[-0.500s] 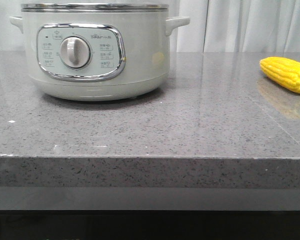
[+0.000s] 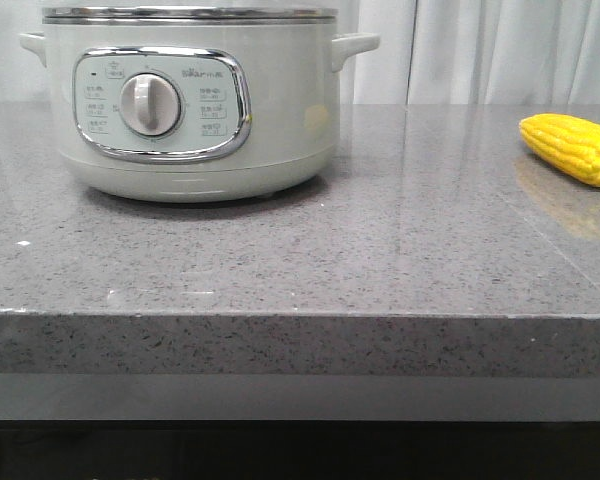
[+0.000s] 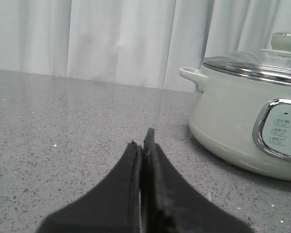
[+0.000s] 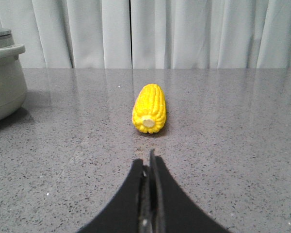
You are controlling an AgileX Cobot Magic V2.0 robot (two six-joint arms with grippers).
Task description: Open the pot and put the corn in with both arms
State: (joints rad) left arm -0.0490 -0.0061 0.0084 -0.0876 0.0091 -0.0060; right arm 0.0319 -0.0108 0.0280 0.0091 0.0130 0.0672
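Observation:
The cream-white pot (image 2: 190,110) stands at the back left of the grey stone counter, its knob facing me. Its glass lid (image 3: 262,63) with a round knob on top is on, as the left wrist view shows. The yellow corn (image 2: 572,147) lies at the far right of the counter. My left gripper (image 3: 141,141) is shut and empty, low over the counter beside the pot (image 3: 247,121). My right gripper (image 4: 148,162) is shut and empty, a short way in front of the corn (image 4: 149,108), whose cut end points at it. Neither gripper shows in the front view.
The counter's front edge (image 2: 300,315) runs across the front view. White curtains (image 4: 184,34) hang behind the counter. The pot's side (image 4: 2,77) shows at the edge of the right wrist view, well away from the corn.

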